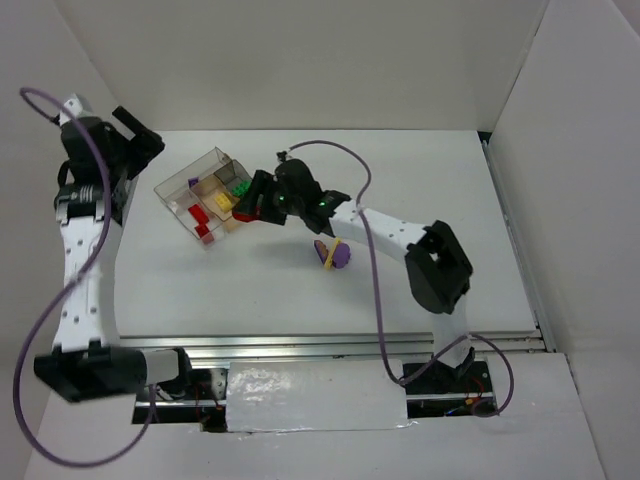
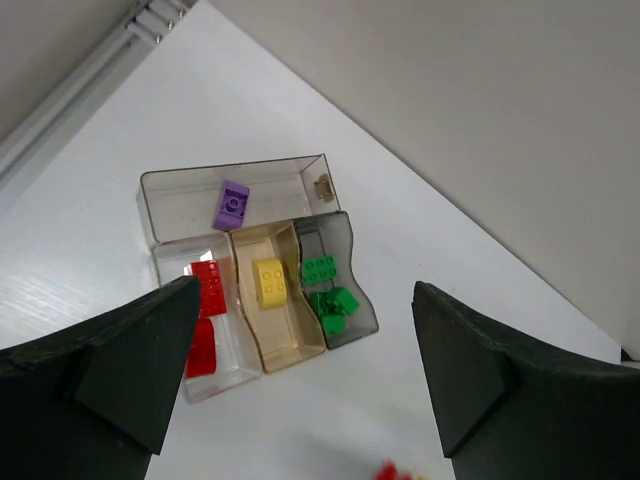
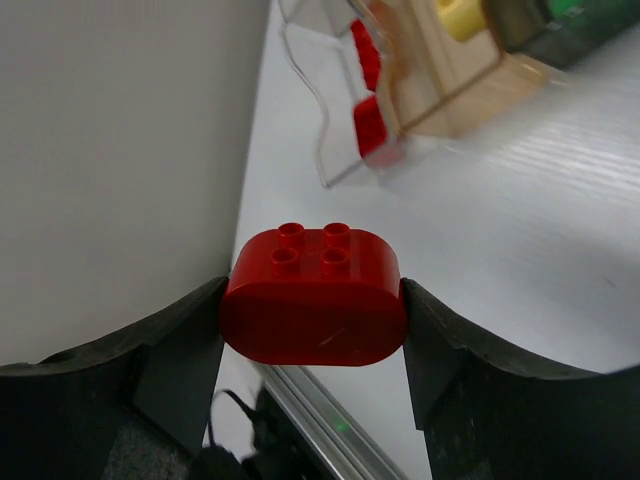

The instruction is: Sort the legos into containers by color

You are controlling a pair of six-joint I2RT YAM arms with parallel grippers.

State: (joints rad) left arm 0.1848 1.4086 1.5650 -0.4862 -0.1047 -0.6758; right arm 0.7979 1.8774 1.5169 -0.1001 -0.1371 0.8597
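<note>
**A:** Where is the red one right now?

**B:** The right gripper [image 3: 312, 335] pinches a rounded red brick [image 3: 313, 290] by its two ends, studs up. It is just short of the tray [image 1: 178, 185], which lies left of centre in the top view. Gripping the ends probably keeps the fingers clear of the compartment walls.

**A:** Which compartment should it go in?

**B:** Likely the clear compartment [image 2: 232, 350] at the tray's lower left in the left wrist view, where the other red bricks [image 2: 207, 285] lie. The yellow brick [image 2: 270, 280] has the tan one, the green bricks [image 2: 328, 290] the smoky one, and the purple brick [image 2: 232, 205] the long one above.

**A:** And the other arm?

**B:** The left gripper [image 2: 300, 370] is at the upper left of the top view, fingers spread wide and holding nothing. It is on the move.

**A:** Is anything unsorted?

**B:** A purple and yellow pair [image 1: 333, 253] lies on the table [image 1: 450, 190], near centre.
</note>
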